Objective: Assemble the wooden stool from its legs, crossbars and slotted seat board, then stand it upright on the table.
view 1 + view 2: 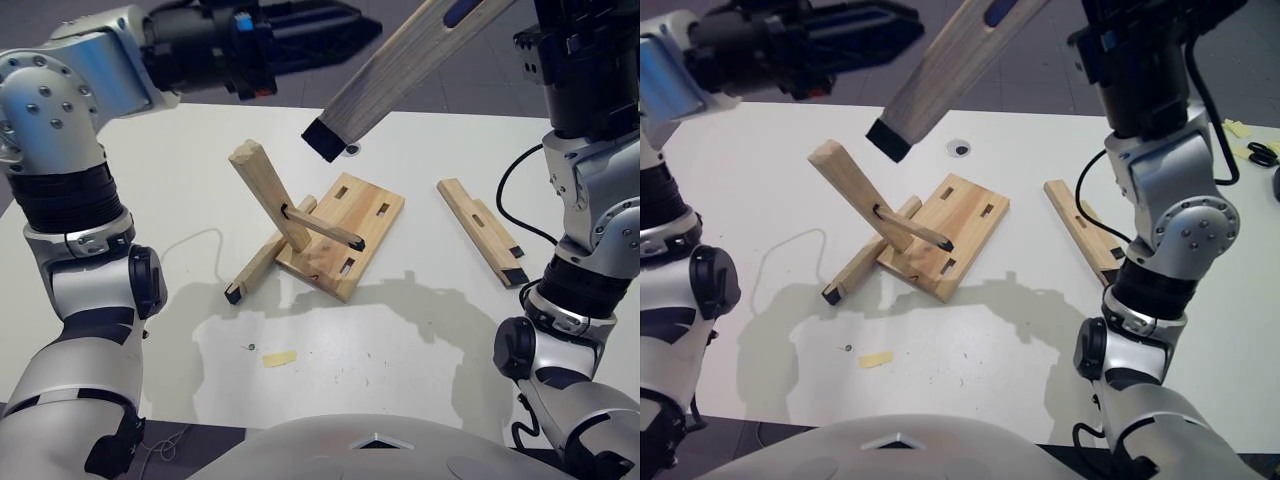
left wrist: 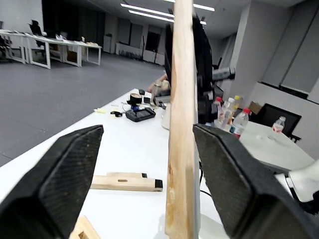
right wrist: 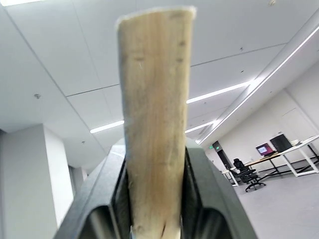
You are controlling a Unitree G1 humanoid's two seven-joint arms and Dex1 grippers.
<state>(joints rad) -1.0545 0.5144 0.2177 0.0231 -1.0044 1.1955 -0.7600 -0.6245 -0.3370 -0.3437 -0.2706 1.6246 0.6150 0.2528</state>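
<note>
**Above the white surface: a stool leg held aloft between two hands**

Across the white surface [image 1: 420, 330] lie the stool's parts, with both robot arms raised over them. The right hand [image 3: 155, 191] is closed tight on the upper end of a long wooden leg [image 1: 400, 70]. It holds the leg high and slanted, so the black-capped foot points down toward the seat board. The left hand [image 1: 345, 30] is spread wide. From its wrist, its two dark fingers [image 2: 55, 184] stand on either side of the raised leg and do not seem to touch it. It probably waits there to take or steady the leg before it is fitted.

Below, near the middle of the surface, the slotted seat board [image 1: 368, 197] lies flat with its slots facing up, ready to receive legs. At the board's left edge a fitted leg [image 1: 262, 180] stands tilted. A crossbar [image 1: 325, 228] juts out from one side of it and ends over the board. Another leg [image 1: 262, 262] lies beneath, slanting off toward the near left. The stool looks only partly built.

Well to the right, two spare wooden pieces [image 1: 482, 232] lie side by side, touching. Near the front edge sits a small scrap of tape [image 1: 279, 357].
</note>
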